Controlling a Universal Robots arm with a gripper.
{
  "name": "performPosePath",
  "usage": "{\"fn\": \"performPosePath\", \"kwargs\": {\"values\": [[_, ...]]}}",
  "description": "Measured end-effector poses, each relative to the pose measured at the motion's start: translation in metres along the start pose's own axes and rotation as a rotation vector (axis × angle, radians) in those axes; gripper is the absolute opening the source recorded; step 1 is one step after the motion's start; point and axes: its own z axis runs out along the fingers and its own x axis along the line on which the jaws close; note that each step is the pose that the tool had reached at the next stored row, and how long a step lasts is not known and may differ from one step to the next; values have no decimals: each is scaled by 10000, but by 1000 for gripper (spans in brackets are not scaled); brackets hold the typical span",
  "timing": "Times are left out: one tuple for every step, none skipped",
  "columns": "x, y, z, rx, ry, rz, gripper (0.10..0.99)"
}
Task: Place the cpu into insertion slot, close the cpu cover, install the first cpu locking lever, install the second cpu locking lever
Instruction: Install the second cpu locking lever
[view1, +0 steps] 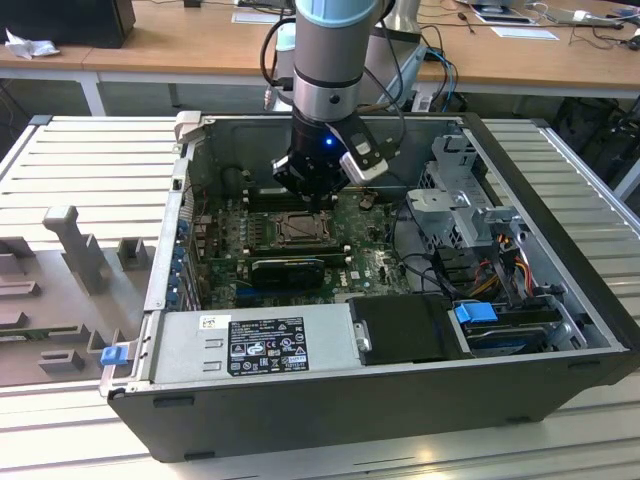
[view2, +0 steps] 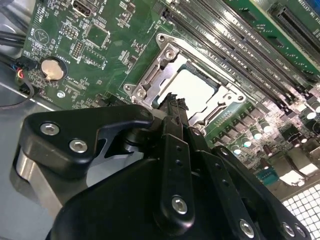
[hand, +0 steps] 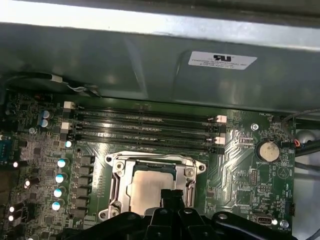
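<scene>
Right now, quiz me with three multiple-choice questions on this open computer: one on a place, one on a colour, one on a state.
1. Where is the small square silvery-beige cpu?
A in the square metal-rimmed insertion slot
B on the ribbed table
C held in the end effector

2. What colour is the circuit board?
A blue
B green
C red

3. How does the thin silvery cpu cover lie?
A standing upright
B taken off
C flat around the chip

Answers: A, the chip sits inside the rim. B, green shows all around the slot. C, the frame borders the chip, beneath the black end effector.
</scene>
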Motion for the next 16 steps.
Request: {"fn": "performPosePath", "kwargs": {"values": [[0, 0, -9, 1, 0, 1, 106], [0, 0, -25, -2, -1, 0, 106], [-1, -4, -30, -4, -2, -3, 106], [1, -18, -32, -2, -1, -1, 106], [2, -31, -33, -2, -1, -1, 106], [4, -49, -34, -1, -1, -2, 106], [6, -73, -34, -2, -2, -1, 106], [9, -99, -36, -2, -1, -1, 106], [12, -137, -39, -1, -1, -1, 106], [14, -162, -40, -2, 0, -1, 106], [17, -193, -42, -2, 6, -1, 106], [18, -214, -42, -4, 17, 0, 106], [23, -266, -45, -8, 68, 5, 106], [26, -296, -47, -13, 118, 10, 106], [29, -327, -49, -17, 174, 15, 106], [32, -365, -50, -20, 189, 16, 106]]}}
